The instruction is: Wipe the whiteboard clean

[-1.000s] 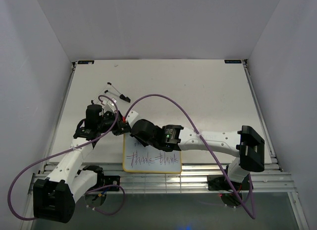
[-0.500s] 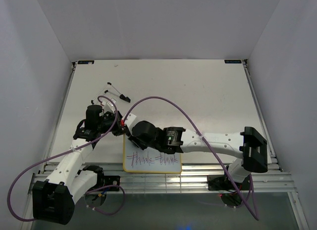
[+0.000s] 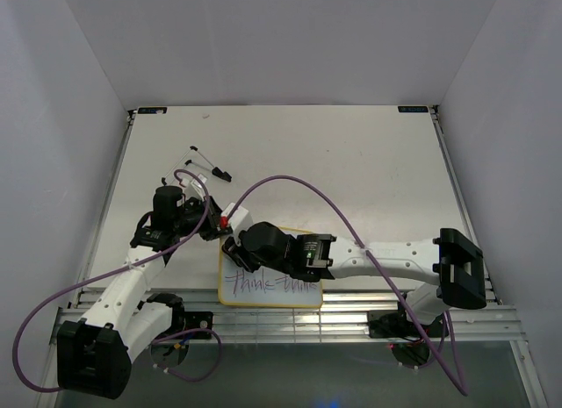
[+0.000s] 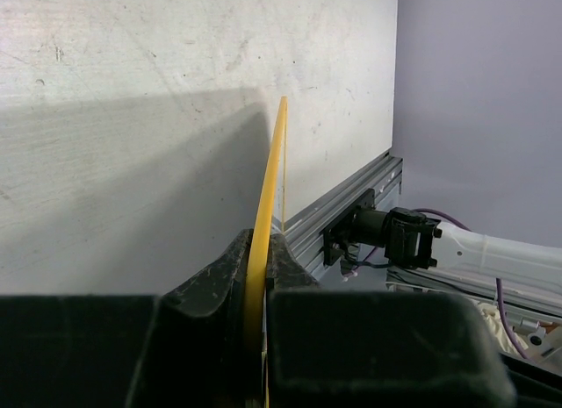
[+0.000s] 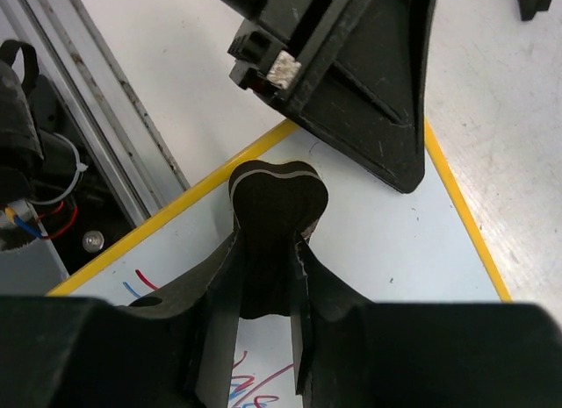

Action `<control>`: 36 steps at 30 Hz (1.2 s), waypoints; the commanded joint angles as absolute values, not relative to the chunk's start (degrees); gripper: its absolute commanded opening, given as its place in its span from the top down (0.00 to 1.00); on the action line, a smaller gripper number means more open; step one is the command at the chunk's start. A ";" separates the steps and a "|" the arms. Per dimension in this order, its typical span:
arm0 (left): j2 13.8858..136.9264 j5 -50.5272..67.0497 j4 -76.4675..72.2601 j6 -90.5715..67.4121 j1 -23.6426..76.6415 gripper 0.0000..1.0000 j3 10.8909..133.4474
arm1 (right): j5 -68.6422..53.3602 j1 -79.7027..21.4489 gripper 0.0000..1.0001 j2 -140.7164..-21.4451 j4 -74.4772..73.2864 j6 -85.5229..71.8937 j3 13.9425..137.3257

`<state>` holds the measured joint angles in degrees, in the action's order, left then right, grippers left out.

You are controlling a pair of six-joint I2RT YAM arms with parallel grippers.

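The whiteboard (image 3: 274,297) has a yellow frame and is held up off the table, over its near edge, with red-purple handwriting (image 3: 268,282) across its near half. My left gripper (image 3: 219,225) is shut on the board's far-left corner. In the left wrist view the yellow frame (image 4: 274,153) runs edge-on between the jaws of the left gripper (image 4: 260,250). My right gripper (image 5: 270,250) is shut on a black eraser (image 5: 277,211), pressed to the white surface (image 5: 386,241) near the left frame edge. It sits over the board's upper left (image 3: 234,250).
Two black-capped pens (image 3: 209,166) lie on the table beyond the left arm. Metal rails (image 3: 351,318) run along the near edge. Purple cables (image 3: 290,175) loop over both arms. The left gripper's black finger (image 5: 351,83) is just beyond the eraser.
My right gripper with the eraser has slid toward the near-left over the board, and its arm has swung nearer. The left gripper has stayed on the corner. The writing looks unchanged.
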<state>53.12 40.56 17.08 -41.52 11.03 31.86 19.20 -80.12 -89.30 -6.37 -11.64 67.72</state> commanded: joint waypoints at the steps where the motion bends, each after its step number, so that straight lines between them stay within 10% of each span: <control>1: 50.45 39.29 9.40 -42.36 11.69 1.00 34.10 | 22.57 -78.94 0.71 -90.62 -12.65 -17.83 62.76; 17: 48.08 34.63 8.70 -44.91 11.60 1.00 32.52 | 32.87 -74.71 0.69 -87.99 -23.38 -30.14 52.93; 36: 47.64 29.80 4.83 -48.78 11.69 1.00 26.98 | 11.52 -82.69 0.69 -87.80 -1.94 -24.70 58.70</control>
<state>48.95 33.63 12.49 -47.97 10.98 26.70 25.71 -76.44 -84.18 -10.20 -23.09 54.00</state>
